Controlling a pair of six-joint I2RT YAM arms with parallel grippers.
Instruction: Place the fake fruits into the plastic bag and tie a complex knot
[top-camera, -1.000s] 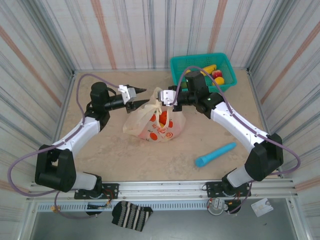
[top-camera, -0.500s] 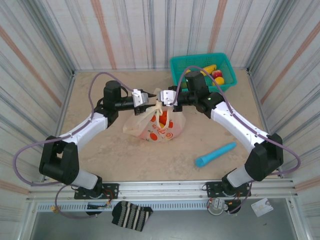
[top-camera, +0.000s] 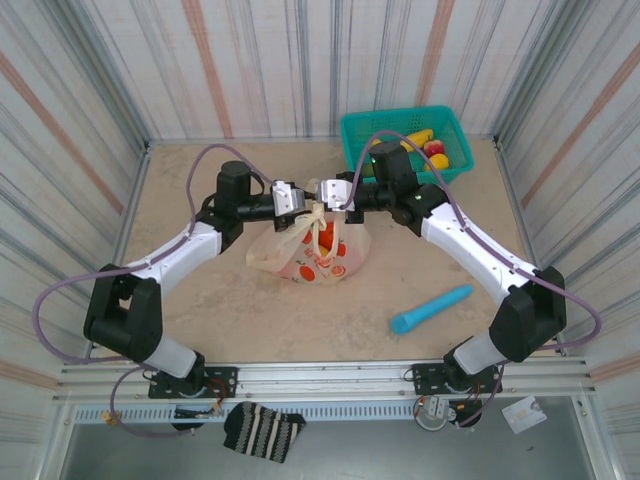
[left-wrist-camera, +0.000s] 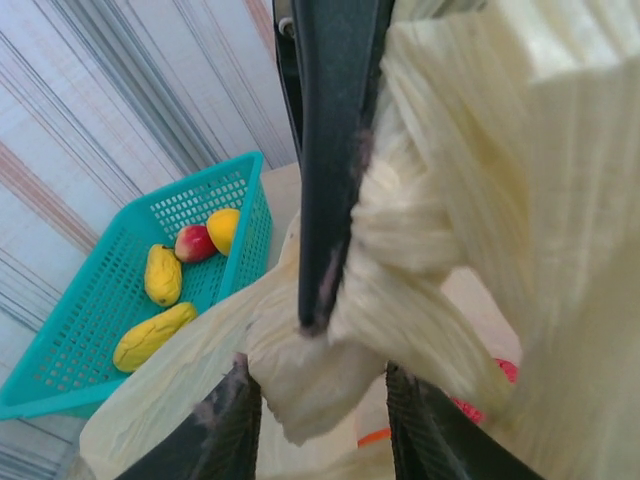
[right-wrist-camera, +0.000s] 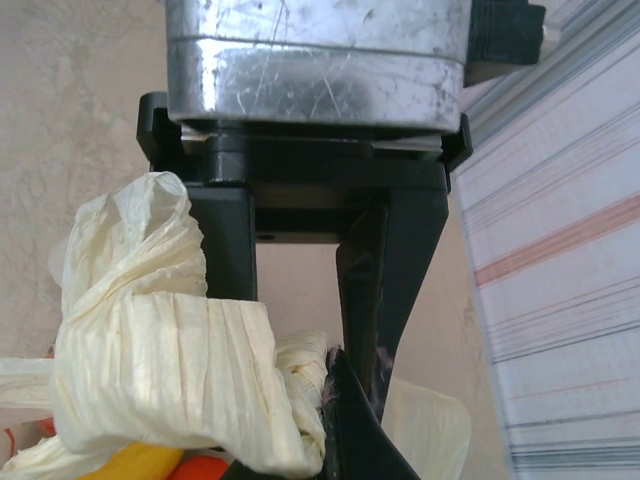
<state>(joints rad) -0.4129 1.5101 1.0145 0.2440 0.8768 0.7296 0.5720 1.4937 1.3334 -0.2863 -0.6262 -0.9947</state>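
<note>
- The plastic bag (top-camera: 312, 258) sits in the middle of the table (top-camera: 220, 300), its twisted handles (top-camera: 316, 212) drawn up between the two arms.
- The right pincer (top-camera: 330, 192) is clamped tight on the handles from the right side.
- The left pincer (top-camera: 298, 198) meets it almost tip to tip, jaws part-way apart, with a bunched fold of handle between its fingers (left-wrist-camera: 228, 430).
- Orange and red fake fruits (top-camera: 325, 238) show at the bag's mouth.
- Yellow and red ones lie in the teal basket (top-camera: 395, 113) at the far right.
- A blue stick (top-camera: 430, 308) lies well apart from the bag.
</note>
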